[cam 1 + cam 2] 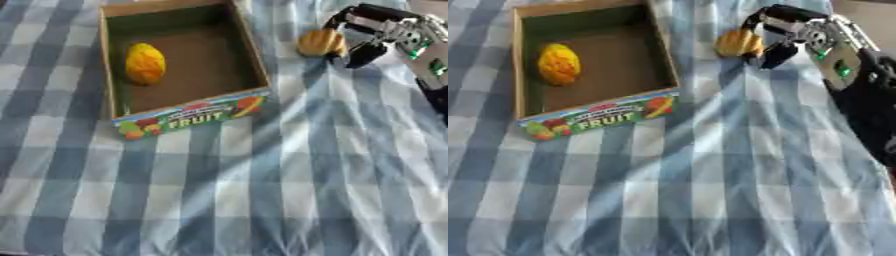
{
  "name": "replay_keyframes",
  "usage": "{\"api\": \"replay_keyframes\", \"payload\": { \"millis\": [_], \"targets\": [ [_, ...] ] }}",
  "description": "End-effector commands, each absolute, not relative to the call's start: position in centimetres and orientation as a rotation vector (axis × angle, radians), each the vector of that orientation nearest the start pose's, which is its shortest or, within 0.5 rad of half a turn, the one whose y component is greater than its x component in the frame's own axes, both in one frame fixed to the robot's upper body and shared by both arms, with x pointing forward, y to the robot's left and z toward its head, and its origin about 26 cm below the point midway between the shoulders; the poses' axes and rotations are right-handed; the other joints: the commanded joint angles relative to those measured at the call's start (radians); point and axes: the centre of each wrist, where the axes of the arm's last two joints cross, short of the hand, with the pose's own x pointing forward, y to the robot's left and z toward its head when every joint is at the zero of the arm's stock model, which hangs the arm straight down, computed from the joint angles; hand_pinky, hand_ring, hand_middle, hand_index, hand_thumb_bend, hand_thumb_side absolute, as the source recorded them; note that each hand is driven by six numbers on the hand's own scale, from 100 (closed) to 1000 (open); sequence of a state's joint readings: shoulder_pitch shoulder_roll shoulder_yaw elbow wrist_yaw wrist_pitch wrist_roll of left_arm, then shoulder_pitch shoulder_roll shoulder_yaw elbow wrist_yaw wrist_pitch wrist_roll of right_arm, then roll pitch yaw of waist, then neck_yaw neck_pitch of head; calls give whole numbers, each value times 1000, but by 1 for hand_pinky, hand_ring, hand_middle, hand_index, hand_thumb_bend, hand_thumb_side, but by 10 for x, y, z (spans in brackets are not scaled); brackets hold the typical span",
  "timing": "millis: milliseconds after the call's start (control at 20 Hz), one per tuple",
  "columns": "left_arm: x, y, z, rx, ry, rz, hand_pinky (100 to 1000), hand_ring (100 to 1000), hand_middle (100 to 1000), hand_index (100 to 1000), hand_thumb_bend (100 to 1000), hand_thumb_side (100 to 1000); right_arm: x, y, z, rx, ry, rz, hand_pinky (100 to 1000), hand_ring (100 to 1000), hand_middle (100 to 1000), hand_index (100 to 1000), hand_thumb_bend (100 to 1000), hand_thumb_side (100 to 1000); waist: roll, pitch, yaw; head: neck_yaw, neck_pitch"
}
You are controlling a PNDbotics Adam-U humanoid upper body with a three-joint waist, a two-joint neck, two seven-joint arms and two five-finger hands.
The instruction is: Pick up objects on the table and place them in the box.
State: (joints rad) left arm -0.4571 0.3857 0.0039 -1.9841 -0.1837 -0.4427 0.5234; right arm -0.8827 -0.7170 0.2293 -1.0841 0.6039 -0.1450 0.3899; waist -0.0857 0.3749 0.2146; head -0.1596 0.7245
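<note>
Blue-and-white checked tablecloth (262, 190) covers the table; the open brown cardboard box (254, 60) sits at 11 o'clock, front panel printed "FRUIT" with fruit pictures, a yellow-orange oval fruit (144, 63) inside. At 1 o'clock, the black-and-silver right hand (363, 42) has fingers curled around a rounded orange-yellow object (320, 43), just right of the box.

A blue-and-white checked tablecloth (262, 200) covers nearly the whole view, its wide pale and darker blue bands crossing in large squares. The cloth lies wrinkled, with soft creases running diagonally through the middle and right side, and light falls evenly across it. At the upper right corner a plain beige surface (872, 15) shows beyond the cloth's edge.
</note>
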Motion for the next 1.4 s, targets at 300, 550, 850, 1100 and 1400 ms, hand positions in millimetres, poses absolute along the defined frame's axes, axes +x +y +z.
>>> {"api": "replay_keyframes", "payload": {
  "millis": [300, 550, 850, 1100, 1400],
  "targets": [
    [308, 256, 255, -446, 3244, -48, 783, 864, 812, 914, 332, 397, 440, -360, 274, -936, -1461, 1328, 869, 948, 636, 743, 100, 352, 3, -29, -3, 3, -7],
    [308, 256, 255, -447, 3245, -45, 783, 864, 812, 914, 334, 395, 439, -360, 276, -894, -1463, 1299, 866, 944, 614, 718, 100, 340, 3, -31, -4, 3, -6],
    [308, 256, 255, -448, 3246, -41, 784, 865, 811, 915, 334, 394, 435, -358, 282, -859, -1482, 1286, 868, 956, 650, 754, 100, 400, 1, -33, -5, 2, -5],
    [308, 256, 255, -448, 3247, -38, 784, 866, 810, 915, 334, 394, 435, -359, 279, -801, -1470, 1275, 869, 962, 718, 805, 100, 390, 2, -33, -5, 2, -5],
    [308, 256, 255, -446, 3251, -34, 785, 867, 810, 915, 331, 395, 435, -360, 279, -745, -1469, 1251, 868, 971, 785, 846, 100, 386, 3, -33, -5, 1, -3]
  ]
}}
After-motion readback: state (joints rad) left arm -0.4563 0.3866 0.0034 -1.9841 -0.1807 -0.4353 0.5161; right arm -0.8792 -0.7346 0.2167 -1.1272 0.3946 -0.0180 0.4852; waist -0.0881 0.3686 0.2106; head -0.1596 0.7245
